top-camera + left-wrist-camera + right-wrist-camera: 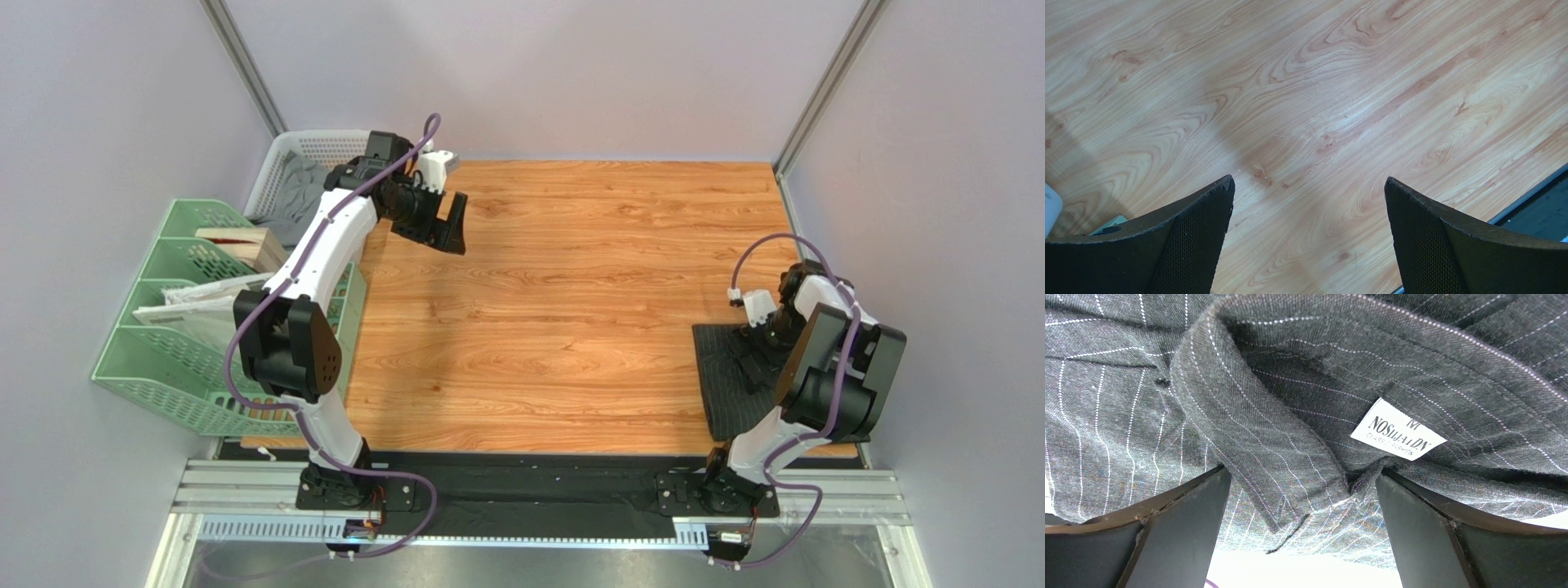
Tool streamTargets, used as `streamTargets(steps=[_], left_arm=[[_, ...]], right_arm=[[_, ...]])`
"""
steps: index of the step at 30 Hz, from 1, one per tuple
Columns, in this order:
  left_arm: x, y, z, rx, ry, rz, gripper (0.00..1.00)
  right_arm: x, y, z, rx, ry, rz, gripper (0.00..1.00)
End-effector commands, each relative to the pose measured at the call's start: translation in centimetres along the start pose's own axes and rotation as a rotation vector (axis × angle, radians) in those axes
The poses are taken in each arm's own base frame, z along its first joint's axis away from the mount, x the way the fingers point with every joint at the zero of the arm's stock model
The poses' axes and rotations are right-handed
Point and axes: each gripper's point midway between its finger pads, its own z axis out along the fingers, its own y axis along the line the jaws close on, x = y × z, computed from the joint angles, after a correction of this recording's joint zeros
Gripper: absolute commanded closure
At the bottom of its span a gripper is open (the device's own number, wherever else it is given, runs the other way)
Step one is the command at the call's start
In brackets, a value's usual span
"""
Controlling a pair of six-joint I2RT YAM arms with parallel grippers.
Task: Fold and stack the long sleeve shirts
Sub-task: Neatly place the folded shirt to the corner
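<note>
Top view: the left tool (449,226), jaws apart, hangs over the far left of the surface (577,306). The folded shirt (732,392) lies well to its right. Left wrist view: wood grain lies beneath its spread fingers (1198,233). Right wrist view: the right tool (1303,474) stands wide apart, close over the shirt's collar (1254,435) and label (1406,430).

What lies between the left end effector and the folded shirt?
Nothing: between the left end effector and the shirt the top view shows only bare wooden table.
</note>
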Motion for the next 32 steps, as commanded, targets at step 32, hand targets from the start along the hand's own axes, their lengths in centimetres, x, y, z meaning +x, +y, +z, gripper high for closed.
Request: streamTargets(steps=[32], left_arm=[[0.5, -0.2, -1.2, 0.052, -0.006, -0.044, 0.01]], right_arm=[[-28.0, 18.1, -13.7, -0.412, -0.567, -0.055, 0.00]])
